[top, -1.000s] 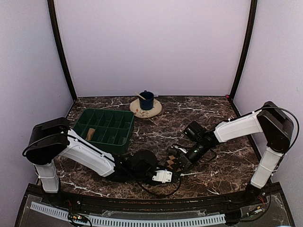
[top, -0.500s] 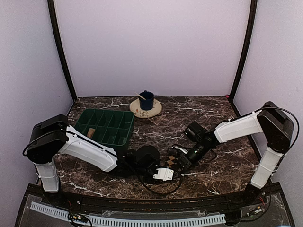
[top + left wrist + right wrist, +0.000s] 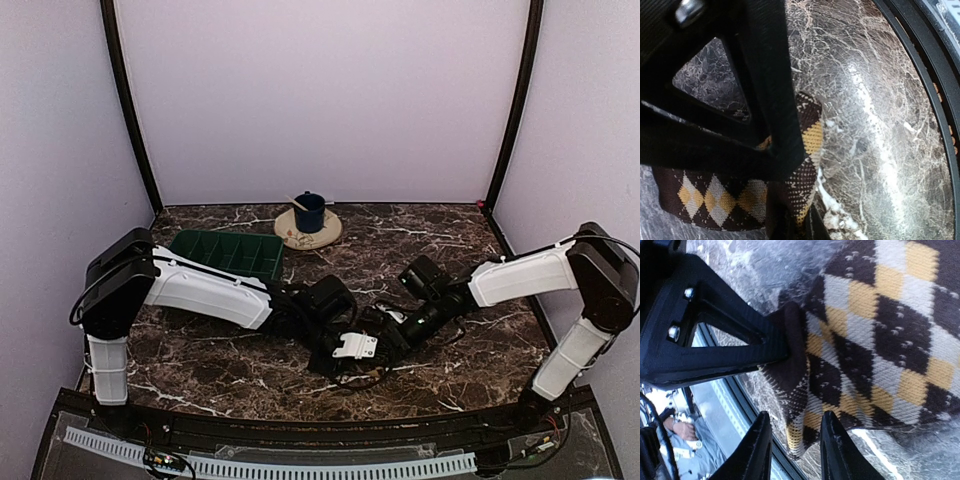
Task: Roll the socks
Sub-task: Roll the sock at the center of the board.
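Observation:
A brown, cream and yellow checkered sock [image 3: 880,330] lies on the marble table; its end [image 3: 812,137] also shows in the left wrist view. My left gripper [image 3: 802,222] is shut, with the sock's fabric pinched between its tips. My right gripper [image 3: 792,450] is open, its two fingers straddling the sock's folded edge without squeezing it. One left finger [image 3: 725,340] presses against the sock right beside them. From above, the left gripper [image 3: 352,350] and right gripper [image 3: 388,335] meet near the table's front middle and hide the sock.
A green compartment tray [image 3: 240,250] sits at the back left, partly behind the left arm. A blue mug [image 3: 309,212] stands on a round plate [image 3: 296,238] at the back middle. The table's black front rail [image 3: 920,75] runs close to both grippers.
The right gripper has opened and let go of the sock. The left gripper's jaws have closed on the sock.

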Controlling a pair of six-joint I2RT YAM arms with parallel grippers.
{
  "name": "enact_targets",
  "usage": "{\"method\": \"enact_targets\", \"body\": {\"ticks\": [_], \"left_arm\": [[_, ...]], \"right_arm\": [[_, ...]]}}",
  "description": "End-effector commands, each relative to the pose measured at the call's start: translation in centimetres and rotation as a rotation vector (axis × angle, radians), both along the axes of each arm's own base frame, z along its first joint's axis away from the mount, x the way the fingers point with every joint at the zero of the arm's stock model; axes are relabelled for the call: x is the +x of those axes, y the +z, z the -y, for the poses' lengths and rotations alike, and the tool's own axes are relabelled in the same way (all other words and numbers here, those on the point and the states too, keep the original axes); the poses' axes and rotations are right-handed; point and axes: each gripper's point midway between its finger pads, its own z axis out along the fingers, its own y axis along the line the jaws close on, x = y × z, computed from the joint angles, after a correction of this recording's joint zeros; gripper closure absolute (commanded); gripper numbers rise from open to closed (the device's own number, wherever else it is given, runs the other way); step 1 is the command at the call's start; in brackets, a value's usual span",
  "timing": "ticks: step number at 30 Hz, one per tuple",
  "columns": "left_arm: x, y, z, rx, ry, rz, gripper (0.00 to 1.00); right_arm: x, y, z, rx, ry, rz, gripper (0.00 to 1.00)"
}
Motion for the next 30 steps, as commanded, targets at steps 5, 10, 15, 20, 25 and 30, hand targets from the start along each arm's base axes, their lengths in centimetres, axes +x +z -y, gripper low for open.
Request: {"method": "enact_targets", "body": {"ticks": [5, 10, 15, 20, 25, 30], "left_arm": [[-2.4, 0.2, -1.0, 0.074, -0.013, -0.273, 1.0], [-2.7, 0.4, -0.9, 0.089, -0.01, -0.369, 1.0], [-2.6, 0.8, -0.9, 0.102, 0.0, -0.46, 1.0], [-2.7, 0.2, -1.0, 0.133, 0.014, -0.545, 1.0], [-2.7, -0.5, -0.9, 0.156, 0.026, -0.604, 1.0], [-2.5, -1.1, -1.0, 0.175, 0.04, -0.653, 1.0]], "right_arm": [[1.8, 1.2, 0.7, 0.008, -0.13, 0.097, 0.68], [2.8, 1.2, 1.8, -0.034, -0.202, 0.164, 0.66], [3.6, 1.9, 2.7, -0.044, -0.257, 0.23, 0.65], [4.0, 2.0, 3.7, -0.089, -0.302, 0.299, 0.65], [3.8, 2.5, 3.9, -0.116, -0.313, 0.385, 0.65], [3.5, 3.0, 4.3, -0.139, -0.338, 0.469, 0.65]]}}
